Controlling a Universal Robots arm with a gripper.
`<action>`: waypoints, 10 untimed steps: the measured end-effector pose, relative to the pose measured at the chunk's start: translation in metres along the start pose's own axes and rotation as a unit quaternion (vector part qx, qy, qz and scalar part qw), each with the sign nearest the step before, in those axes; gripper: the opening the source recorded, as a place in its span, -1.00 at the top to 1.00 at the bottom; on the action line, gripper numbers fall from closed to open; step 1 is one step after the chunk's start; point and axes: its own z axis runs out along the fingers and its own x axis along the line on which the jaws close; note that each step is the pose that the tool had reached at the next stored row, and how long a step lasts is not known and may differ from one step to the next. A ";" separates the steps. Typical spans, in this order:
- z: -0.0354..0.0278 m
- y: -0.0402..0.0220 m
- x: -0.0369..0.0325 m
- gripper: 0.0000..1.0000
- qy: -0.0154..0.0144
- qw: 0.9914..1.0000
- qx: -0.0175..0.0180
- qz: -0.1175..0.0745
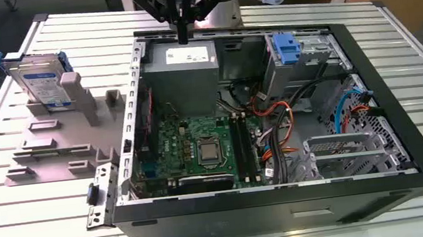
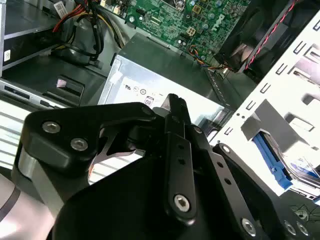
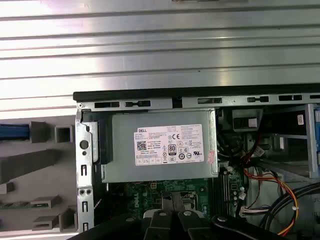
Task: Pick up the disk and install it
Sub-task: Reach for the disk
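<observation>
Tool [image 1: 183,37] over the grey power supply [image 1: 182,65]
Its fingers [image 2: 173,117] are pressed together, empty; the disk [image 1: 38,80] stands upright in a grey holder [image 1: 50,153] on the table [image 1: 34,225], beside the case [image 1: 283,199].

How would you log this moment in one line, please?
end effector: shut, empty, over power supply | disk: upright in holder, untouched
</observation>
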 end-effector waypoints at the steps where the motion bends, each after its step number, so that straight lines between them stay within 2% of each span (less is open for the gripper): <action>1: 0.0000 0.0000 0.0000 0.79 0.000 1.000 0.000 0.000; 10: -0.0001 -0.0001 0.0013 0.79 0.000 1.000 0.000 0.000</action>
